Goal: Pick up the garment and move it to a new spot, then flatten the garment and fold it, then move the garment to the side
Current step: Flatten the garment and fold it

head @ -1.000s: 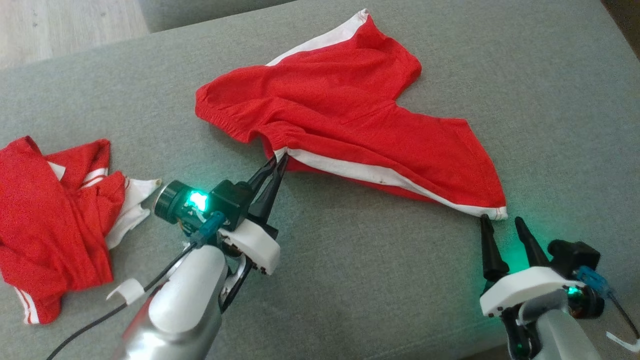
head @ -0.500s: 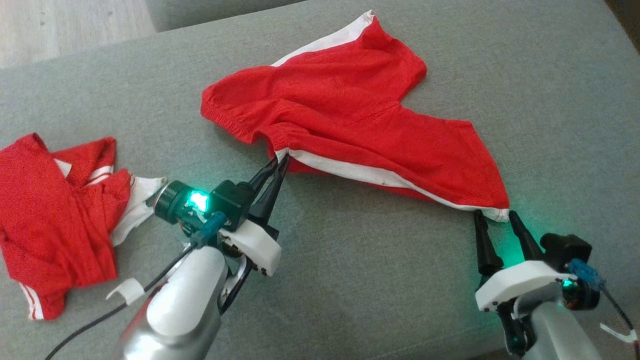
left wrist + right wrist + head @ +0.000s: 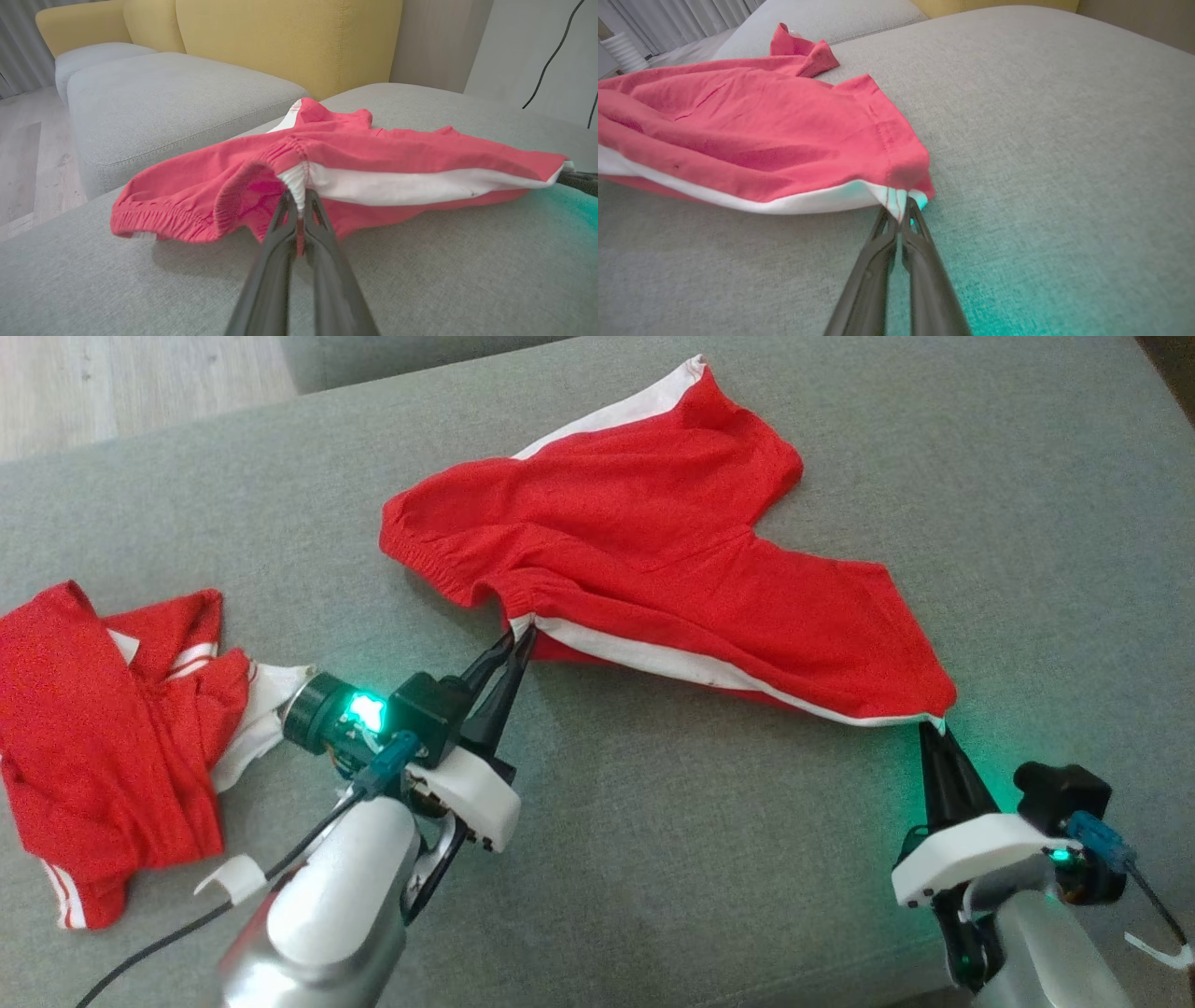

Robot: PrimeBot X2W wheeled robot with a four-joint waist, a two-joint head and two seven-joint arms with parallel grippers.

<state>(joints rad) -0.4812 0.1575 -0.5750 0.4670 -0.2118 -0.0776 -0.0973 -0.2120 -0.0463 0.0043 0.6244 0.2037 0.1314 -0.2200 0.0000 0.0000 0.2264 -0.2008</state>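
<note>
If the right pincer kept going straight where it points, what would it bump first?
The red shorts: the right pincer is shut on their white-striped hem corner, so going on it would probably push straight into that cloth.

no readable text, no legible label or brand on the red garment (image 3: 653,551), no numbers or signs
</note>
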